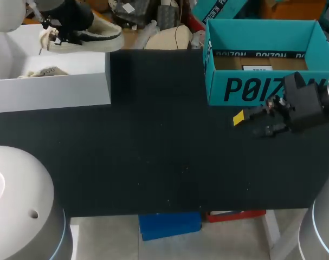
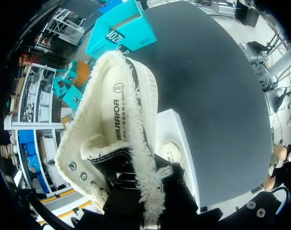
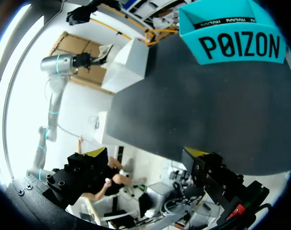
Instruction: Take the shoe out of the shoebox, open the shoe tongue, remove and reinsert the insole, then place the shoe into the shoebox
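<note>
- Left gripper [image 1: 55, 31]: closed on the shoe [image 1: 88, 32] at its fleece-lined collar. It holds the shoe in the air over the rear of the white shoebox [image 1: 50, 92]. The yellow tips are hidden by the shoe.
- Right gripper [image 1: 250, 123]: fingers spread wide with nothing between them. It sits just in front of the teal box [image 1: 245, 89], high over the table [image 1: 153, 151]. The right wrist view shows both yellow tips well apart [image 3: 145, 153].
- Count, task items: one shoe [image 2: 116, 143], with a black upper, cream fleece lining and a white sole. It hangs roughly level, heel toward the middle of the table.
- Count, boxes: two. The white shoebox is at the left rear and the teal box [image 3: 236, 33] at the right rear. Both are open at the top.
- Count, contents: one pale item [image 1: 42, 72] lies in the white shoebox. The left wrist view shows a rounded pale part [image 2: 170, 152] under the shoe. It is a second shoe.
- Edges: the teal box stands near the table's rear right corner. The white shoebox runs past the left limit of the head view. The near table edge is straight.
- Open room: a broad band of bare dark table lies between the two boxes. The front half of the table, out to the near edge, is bare as well.
</note>
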Robot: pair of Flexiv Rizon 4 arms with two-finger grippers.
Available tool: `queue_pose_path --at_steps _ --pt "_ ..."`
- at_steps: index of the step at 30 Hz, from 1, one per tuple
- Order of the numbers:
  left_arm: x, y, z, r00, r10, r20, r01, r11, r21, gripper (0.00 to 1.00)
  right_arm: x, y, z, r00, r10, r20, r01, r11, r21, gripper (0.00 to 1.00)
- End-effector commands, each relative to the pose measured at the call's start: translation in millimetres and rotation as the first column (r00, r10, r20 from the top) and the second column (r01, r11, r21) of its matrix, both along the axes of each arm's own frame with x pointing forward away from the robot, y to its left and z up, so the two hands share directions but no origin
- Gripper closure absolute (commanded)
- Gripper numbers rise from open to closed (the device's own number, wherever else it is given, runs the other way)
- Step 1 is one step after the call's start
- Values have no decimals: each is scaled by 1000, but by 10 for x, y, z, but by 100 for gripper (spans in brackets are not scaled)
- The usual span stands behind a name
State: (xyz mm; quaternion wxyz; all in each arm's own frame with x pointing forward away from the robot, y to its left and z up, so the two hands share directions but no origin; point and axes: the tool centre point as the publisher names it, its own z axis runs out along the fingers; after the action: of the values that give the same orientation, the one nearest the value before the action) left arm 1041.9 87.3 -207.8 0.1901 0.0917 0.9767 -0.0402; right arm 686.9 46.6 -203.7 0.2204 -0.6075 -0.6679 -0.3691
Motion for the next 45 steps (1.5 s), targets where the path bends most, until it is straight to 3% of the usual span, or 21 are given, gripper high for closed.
queue_pose_path --at_steps 1,14,17,31,40,45 --pt "-10 82 -20 975 222 -3 -222 974 -32 100 2 7 1 1000 -1 -1 1 1000 -2 0" --pt "-10 82 -20 975 222 -3 -222 974 -32 100 2 7 1 1000 -1 -1 1 1000 -2 0" --pt "-63 11 -144 983 184 -14 -184 983 -18 100 2 7 1 1000 -1 -1 1 1000 -2 0" --pt "645 813 -453 943 325 67 -330 940 86 100 2 7 1 1000 -1 -1 1 1000 -2 0" --pt "954 1066 -613 943 320 87 -329 937 115 100 2 7 1 1000 -1 -1 1 1000 -2 0" --pt "1142 1101 -769 939 334 81 -342 933 112 100 2 7 1 1000 -1 -1 1 1000 -2 0"
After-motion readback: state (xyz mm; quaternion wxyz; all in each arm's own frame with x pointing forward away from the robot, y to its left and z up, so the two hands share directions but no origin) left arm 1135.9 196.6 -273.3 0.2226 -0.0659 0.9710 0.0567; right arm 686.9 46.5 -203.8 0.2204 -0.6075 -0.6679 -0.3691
